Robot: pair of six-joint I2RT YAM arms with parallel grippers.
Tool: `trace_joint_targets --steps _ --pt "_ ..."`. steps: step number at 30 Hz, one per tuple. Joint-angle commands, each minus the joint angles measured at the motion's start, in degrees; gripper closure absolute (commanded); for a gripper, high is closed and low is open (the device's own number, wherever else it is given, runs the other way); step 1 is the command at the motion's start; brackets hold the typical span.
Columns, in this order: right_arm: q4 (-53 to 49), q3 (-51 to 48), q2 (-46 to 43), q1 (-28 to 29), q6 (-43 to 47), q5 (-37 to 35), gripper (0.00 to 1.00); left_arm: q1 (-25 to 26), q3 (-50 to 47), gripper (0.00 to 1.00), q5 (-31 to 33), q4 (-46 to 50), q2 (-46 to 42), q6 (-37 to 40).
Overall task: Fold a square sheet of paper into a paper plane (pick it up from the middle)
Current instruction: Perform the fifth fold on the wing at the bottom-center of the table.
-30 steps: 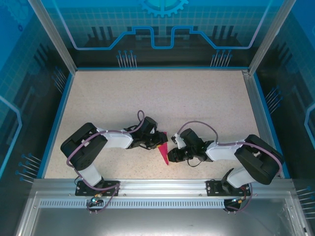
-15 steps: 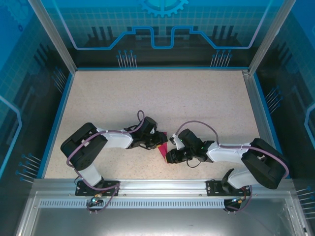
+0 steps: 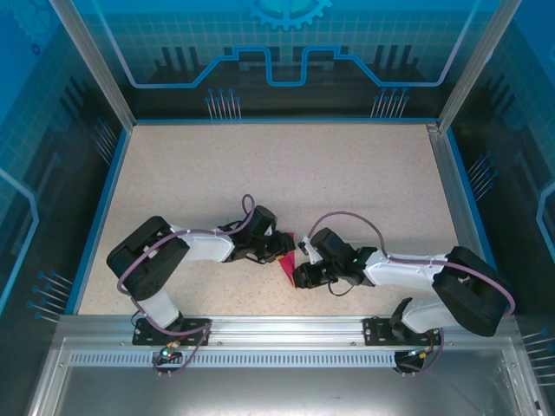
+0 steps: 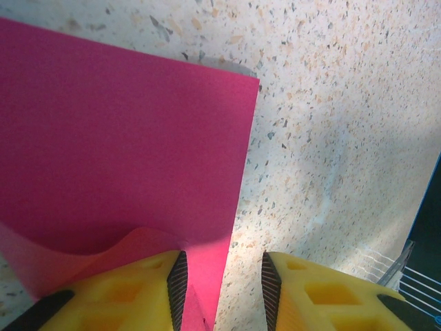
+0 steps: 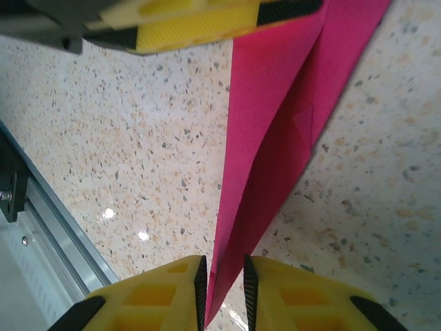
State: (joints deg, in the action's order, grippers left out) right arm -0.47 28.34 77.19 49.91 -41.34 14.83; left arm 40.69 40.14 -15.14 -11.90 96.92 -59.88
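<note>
The square sheet of paper (image 3: 286, 264) is magenta-pink and partly folded into a narrow pointed shape on the table between both grippers. My left gripper (image 3: 277, 253) is open at its far end. In the left wrist view, one finger (image 4: 138, 289) rests on the flat paper (image 4: 124, 138) under a curled-up flap, and the other stands on bare table; the left gripper (image 4: 224, 283) has the paper's edge running through its gap. My right gripper (image 5: 225, 289) is narrowly open, straddling the raised fold of the paper (image 5: 275, 124) near its pointed near end without squeezing it flat.
The speckled tabletop (image 3: 286, 173) stretches wide behind the arms. A metal rail (image 3: 277, 334) runs along the near edge, close to the paper's tip. A yellow finger of the left gripper (image 5: 193, 24) crosses the top of the right wrist view.
The right arm has slid left, bringing its jaws around the paper's near pointed end, and they stand slightly wider. The left arm and the paper have stayed put.
</note>
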Motion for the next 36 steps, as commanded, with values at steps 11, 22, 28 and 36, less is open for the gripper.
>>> trace_joint_targets --steps 11,22,28,36 --pt "-2.56 2.81 1.30 1.11 1.00 -0.70 0.79 0.09 0.93 0.62 -0.09 2.41 -0.07 0.11" --pt "-1.43 3.65 3.70 1.70 0.70 -0.02 0.83 0.13 1.12 0.62 -0.16 2.50 -0.07 0.11" --pt "-2.53 4.44 4.51 2.72 1.26 -0.92 0.84 0.08 1.03 0.62 -0.07 2.68 -0.16 0.11" --pt "-4.66 5.11 1.85 2.68 0.90 -3.84 0.81 0.03 0.99 0.62 -0.16 2.75 -0.16 0.17"
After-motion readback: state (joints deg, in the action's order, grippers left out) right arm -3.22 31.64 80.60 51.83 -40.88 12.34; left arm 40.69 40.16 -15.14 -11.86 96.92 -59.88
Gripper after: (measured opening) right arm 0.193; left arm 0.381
